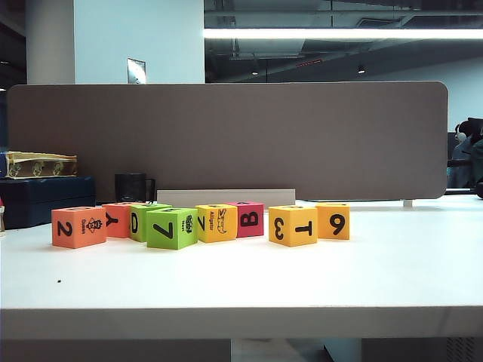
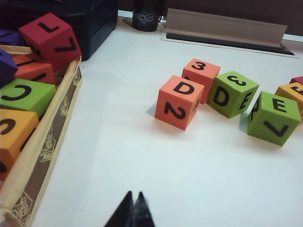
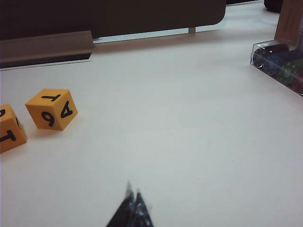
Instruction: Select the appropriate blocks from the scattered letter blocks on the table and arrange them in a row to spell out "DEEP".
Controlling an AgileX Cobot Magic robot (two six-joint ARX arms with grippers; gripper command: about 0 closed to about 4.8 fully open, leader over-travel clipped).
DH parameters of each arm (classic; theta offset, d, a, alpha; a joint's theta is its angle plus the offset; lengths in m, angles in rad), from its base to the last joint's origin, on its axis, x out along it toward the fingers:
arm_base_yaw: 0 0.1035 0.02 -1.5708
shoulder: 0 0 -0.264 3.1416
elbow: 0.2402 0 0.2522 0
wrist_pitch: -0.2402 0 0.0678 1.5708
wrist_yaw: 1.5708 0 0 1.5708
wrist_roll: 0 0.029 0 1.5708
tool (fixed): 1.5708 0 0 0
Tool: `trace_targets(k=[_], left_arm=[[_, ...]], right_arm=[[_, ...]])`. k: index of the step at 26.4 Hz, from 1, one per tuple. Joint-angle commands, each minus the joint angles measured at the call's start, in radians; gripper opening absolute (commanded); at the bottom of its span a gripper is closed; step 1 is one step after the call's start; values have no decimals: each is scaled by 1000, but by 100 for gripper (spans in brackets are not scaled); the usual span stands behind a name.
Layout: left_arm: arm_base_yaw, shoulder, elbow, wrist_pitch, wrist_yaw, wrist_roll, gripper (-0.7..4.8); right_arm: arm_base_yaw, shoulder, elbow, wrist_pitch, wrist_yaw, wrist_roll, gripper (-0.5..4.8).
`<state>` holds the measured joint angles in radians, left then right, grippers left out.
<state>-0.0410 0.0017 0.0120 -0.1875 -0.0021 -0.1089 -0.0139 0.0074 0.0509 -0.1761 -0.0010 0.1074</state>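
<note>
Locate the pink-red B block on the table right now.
Exterior view: the pink-red B block sits mid-row, slightly back, between the yellow-orange alligator block on its left and the yellow-orange 3 block on its right.

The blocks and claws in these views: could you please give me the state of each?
Left claw: shut, empty, above the table.
Right claw: shut, empty, above the table.
Salmon 2 block: D up, untouched.
Green 7 block: E up.
Yellow 9 block: apart, untouched.

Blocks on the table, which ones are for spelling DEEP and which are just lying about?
For the job:
salmon 2 block
green 7 block
alligator block
yellow 3 block

Lying about:
red B block
yellow 9 block
box of spare blocks
black mug
</note>
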Motion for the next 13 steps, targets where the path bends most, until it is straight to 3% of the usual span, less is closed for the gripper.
trace_targets(k=[1,13], left_arm=[[-3,1,25,2,6,-8,-6],[-3,1,95,-7,19,-50,-6]], right_arm=[[0,-6,27,-13,-2,6,-5],[0,-5,142,-143,-16,29,-6]])
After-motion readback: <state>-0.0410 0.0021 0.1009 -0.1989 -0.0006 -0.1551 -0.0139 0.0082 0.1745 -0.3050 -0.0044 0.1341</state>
